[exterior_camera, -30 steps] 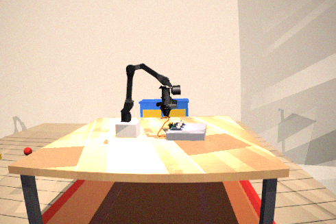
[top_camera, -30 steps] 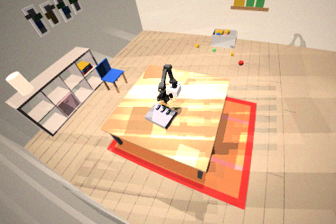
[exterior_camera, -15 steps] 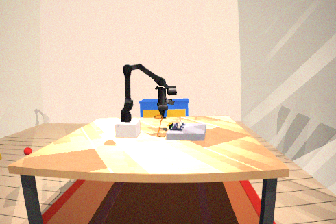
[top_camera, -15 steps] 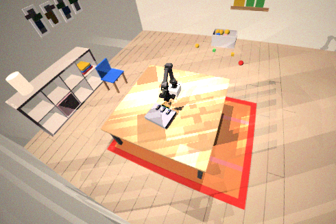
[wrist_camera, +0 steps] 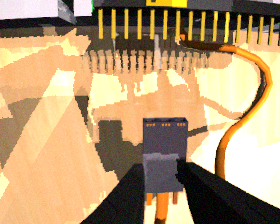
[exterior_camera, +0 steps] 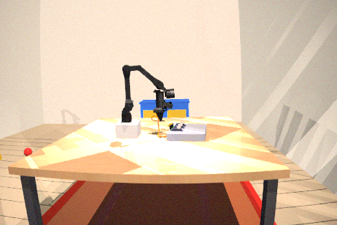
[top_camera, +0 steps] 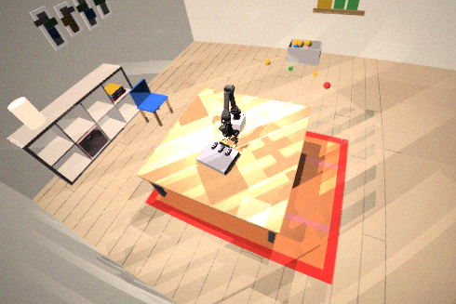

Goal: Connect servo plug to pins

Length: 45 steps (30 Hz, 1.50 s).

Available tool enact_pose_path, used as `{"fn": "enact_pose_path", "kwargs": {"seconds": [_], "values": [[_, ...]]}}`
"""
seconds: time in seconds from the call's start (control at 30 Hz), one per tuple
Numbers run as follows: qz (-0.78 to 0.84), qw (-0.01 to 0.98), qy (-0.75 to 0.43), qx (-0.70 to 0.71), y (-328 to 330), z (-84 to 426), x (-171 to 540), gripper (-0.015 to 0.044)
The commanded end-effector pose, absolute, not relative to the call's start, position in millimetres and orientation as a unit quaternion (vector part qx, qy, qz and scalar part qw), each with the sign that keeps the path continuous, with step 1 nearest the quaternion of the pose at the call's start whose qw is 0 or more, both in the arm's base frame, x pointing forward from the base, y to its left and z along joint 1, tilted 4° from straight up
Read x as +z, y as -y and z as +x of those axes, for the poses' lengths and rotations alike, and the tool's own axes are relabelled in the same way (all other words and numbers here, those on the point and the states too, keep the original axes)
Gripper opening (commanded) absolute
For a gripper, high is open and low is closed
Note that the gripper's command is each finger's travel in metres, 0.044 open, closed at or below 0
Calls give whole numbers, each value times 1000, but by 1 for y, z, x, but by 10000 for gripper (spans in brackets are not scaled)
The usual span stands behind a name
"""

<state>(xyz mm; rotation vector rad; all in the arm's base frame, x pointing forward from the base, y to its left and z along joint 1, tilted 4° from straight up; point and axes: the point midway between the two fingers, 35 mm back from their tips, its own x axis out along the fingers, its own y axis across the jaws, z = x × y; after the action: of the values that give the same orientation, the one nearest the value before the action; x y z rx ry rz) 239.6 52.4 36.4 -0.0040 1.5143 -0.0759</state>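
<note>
The tool [top_camera: 235,140] [exterior_camera: 160,120] [wrist_camera: 163,171] is clamped on the dark plug [wrist_camera: 165,137], short of the pins [wrist_camera: 165,25]; no lettering is readable

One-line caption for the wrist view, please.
Gripper grips the three-hole servo plug, holes facing the row of metal pins, a gap between them.

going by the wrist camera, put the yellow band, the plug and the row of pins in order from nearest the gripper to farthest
1. Plug: between the fingers of the gripper.
2. Row of pins: ahead of the plug, across a gap.
3. Yellow band: beyond the pins, at the picture's top edge.
</note>
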Motion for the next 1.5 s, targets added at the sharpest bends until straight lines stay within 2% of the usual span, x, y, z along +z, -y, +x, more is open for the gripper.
{"fn": "enact_pose_path", "kwargs": {"seconds": [0.0,0.23,0.53,1.47], "values": [[3,723,-690,-44,-50,236,15,0],[4,723,-690,-44,-50,240,12,0],[3,724,-689,-44,-45,270,16,0],[4,724,-689,-44,-47,281,17,0]]}}
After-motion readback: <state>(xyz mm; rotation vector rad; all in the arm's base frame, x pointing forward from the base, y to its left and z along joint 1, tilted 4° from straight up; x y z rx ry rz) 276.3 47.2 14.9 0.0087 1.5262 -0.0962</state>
